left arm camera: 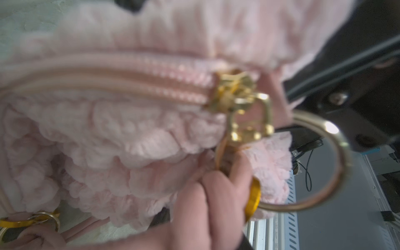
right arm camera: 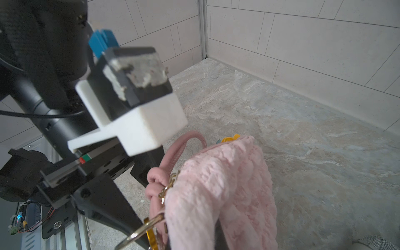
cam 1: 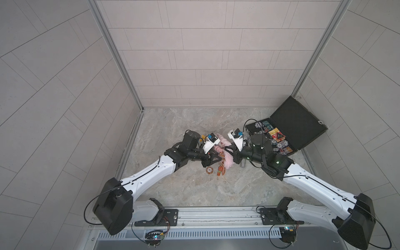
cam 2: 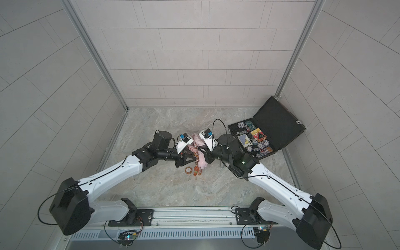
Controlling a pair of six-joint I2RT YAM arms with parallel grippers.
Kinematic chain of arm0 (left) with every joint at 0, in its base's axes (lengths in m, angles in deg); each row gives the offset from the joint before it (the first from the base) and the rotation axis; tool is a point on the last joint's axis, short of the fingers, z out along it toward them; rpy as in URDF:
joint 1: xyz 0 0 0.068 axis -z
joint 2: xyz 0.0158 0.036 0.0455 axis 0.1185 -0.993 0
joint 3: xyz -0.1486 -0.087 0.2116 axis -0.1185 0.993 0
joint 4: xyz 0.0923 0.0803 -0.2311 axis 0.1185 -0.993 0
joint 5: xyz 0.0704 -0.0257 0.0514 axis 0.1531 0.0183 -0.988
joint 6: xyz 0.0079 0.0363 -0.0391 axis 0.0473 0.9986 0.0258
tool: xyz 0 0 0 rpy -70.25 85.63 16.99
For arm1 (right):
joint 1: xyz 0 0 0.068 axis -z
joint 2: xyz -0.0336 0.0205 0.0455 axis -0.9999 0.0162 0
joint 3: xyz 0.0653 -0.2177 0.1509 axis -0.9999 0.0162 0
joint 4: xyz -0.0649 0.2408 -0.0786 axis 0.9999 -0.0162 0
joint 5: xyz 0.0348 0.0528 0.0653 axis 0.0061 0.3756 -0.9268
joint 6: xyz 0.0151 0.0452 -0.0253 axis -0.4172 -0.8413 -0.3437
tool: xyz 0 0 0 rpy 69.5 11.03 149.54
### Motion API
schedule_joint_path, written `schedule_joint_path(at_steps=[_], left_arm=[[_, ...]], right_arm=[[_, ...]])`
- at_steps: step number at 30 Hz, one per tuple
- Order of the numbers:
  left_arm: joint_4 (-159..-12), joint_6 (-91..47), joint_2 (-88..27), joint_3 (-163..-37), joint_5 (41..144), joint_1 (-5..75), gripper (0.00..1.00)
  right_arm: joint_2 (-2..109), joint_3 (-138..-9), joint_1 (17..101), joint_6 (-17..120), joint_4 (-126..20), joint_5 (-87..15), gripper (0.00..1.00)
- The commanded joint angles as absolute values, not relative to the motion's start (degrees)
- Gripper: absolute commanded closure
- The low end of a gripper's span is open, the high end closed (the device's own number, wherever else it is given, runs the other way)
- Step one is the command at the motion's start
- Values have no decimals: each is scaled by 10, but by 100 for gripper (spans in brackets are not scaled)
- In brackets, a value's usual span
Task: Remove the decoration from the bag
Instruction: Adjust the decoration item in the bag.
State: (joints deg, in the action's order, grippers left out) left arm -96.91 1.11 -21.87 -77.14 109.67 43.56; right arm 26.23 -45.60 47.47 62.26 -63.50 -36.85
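The pale pink puffy bag [cam 1: 228,162] [cam 2: 202,163] sits mid-table between both arms. An orange and gold decoration [cam 1: 220,171] [cam 2: 196,171] hangs from it by a chain onto the table. In the left wrist view a gold clasp [left arm camera: 251,116] hooks the zip pull [left arm camera: 233,86], beside a large gold ring [left arm camera: 337,151]. My left gripper [cam 1: 215,161] is at that clasp. A knotted pink cord [left arm camera: 216,194] covers its jaws, and one black finger [right arm camera: 108,205] shows in the right wrist view. My right gripper [cam 1: 229,149] is shut on a fold of the bag [right arm camera: 227,184].
An open black briefcase [cam 1: 298,121] [cam 2: 279,121] with poker chips and cards stands at the back right, close behind the right arm. A small orange disc [cam 1: 209,170] lies on the table by the decoration. Something yellow [right arm camera: 229,138] peeks out behind the bag. Tiled walls enclose the table.
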Motion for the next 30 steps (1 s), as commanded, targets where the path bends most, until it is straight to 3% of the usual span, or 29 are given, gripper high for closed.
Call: schedule_joint_path(at_steps=[1, 17, 22, 30], left_arm=[[-971, 14, -232, -798, 1087, 439, 63], [-880, -56, -235, -798, 1159, 446, 65], [-888, -55, -232, -797, 1169, 447, 78], [-1043, 45, -207, -801, 1094, 444, 92]], right_arm=[[239, -461, 475, 614, -604, -377, 100], [241, -447, 477, 608, -609, -365, 100], [242, -442, 483, 602, -606, -364, 100], [229, -440, 504, 595, -608, -371, 100]])
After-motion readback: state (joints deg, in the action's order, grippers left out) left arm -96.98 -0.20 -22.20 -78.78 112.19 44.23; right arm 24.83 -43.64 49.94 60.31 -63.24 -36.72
